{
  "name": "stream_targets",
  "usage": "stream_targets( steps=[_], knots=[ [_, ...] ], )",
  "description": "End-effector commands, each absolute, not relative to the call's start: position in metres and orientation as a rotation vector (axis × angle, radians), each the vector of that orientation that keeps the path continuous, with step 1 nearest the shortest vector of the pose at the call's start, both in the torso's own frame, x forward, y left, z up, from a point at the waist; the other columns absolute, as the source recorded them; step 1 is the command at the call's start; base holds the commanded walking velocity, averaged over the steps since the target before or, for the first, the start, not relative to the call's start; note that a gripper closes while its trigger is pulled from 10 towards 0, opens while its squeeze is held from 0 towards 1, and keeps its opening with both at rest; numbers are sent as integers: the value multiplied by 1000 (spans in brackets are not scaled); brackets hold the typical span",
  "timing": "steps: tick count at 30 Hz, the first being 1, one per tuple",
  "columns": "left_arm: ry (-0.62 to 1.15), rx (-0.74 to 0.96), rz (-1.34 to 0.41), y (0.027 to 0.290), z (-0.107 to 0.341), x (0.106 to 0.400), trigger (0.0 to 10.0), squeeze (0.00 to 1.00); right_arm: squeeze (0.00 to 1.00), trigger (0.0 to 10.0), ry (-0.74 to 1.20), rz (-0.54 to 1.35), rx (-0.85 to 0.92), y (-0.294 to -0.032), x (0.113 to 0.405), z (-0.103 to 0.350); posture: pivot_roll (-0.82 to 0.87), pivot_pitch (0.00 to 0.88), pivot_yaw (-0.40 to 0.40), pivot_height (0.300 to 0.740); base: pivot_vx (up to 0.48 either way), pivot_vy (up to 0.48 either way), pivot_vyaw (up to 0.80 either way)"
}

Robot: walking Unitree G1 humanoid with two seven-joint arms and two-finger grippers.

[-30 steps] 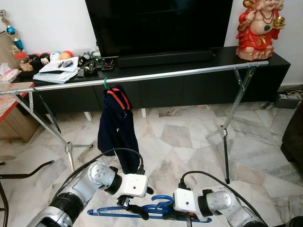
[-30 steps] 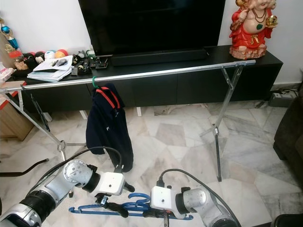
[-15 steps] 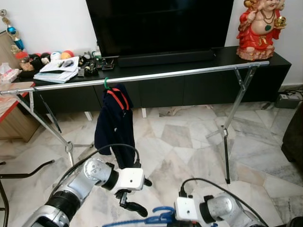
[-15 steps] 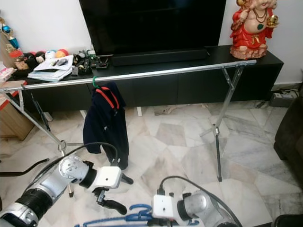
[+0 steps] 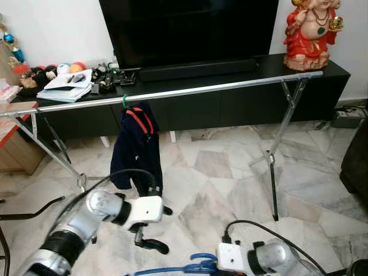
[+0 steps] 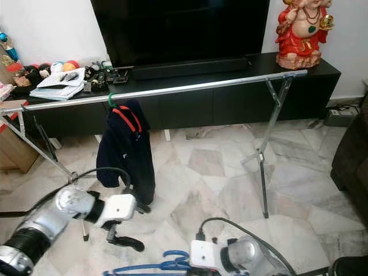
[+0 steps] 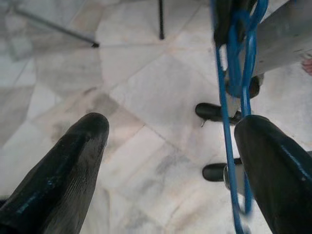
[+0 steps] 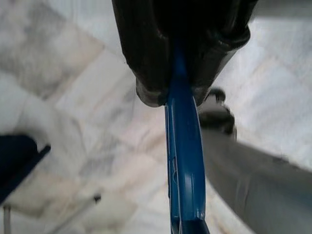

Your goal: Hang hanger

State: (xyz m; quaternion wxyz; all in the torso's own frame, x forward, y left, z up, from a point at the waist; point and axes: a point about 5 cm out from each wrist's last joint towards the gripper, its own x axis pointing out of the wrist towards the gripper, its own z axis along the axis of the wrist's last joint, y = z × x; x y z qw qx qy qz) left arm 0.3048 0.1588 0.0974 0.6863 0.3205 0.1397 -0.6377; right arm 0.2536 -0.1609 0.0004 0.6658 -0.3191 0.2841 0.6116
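A blue plastic hanger (image 5: 183, 268) is held level well above the floor at the lower edge of the eye views. My right gripper (image 8: 168, 95) is shut on the hanger's blue bar (image 8: 183, 161), and its white wrist (image 5: 232, 259) sits just right of the hook. My left gripper (image 5: 163, 230) hangs open above and to the left of the hanger, holding nothing. In the left wrist view its two fingers (image 7: 68, 161) are spread wide, with the hanger (image 7: 225, 122) close by one of them. The silver clothes rail (image 5: 190, 91) runs across in front of me.
A navy garment (image 5: 136, 150) hangs from a green hook (image 5: 125, 101) at the rail's left part. The rail's crossed legs (image 5: 277, 149) stand on the marble floor at each end. Behind are a black TV bench (image 5: 230, 100), a TV and a red statue (image 5: 310, 31).
My left gripper has let go of the blue hanger, opened and drawn away up and to the left. The hanger, held by the right gripper, now sits lower in the eye views.
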Motion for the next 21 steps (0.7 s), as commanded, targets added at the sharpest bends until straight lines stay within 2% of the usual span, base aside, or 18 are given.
stream_targets(
  steps=[1, 3, 7, 10, 13, 16, 19, 21],
  knots=[
    [321, 688, -1388, 169, 99, 304, 10000, 294, 0, 0, 650, 1382, -695, -158, 249, -5, 73, 54, 126, 740, 0, 0, 0],
    [324, 678, -1362, 175, 99, 304, 10000, 0, 0, 0, 656, 1361, -678, -160, 247, -6, 73, 55, 124, 740, 0, 0, 0],
    [344, 678, -1331, 182, 95, 302, 10000, 0, 0, 0, 647, 1302, -640, -162, 248, -7, 71, 51, 120, 740, 0, 0, 0],
    [388, 676, -1228, 196, 83, 299, 10000, 0, 0, 0, 608, 1146, -569, -169, 257, -4, 70, 49, 115, 740, 0, 0, 0],
    [381, 642, -949, 215, 65, 300, 10000, 0, 0, 0, 579, 981, -474, -177, 261, -3, 68, 44, 103, 740, 0, 0, 0],
    [395, 552, -801, 224, 52, 296, 10000, 0, 0, 0, 587, 915, -440, -182, 260, -6, 60, 39, 99, 740, 0, 0, 0],
    [470, 401, -565, 240, 29, 284, 10000, 0, 0, 0, 586, 815, -403, -187, 257, -10, 54, 38, 89, 740, 0, 0, 0],
    [522, 361, -410, 250, 14, 274, 10000, 0, 0, 0, 576, 738, -358, -188, 257, -12, 50, 35, 81, 740, 0, 0, 0]
  ],
)
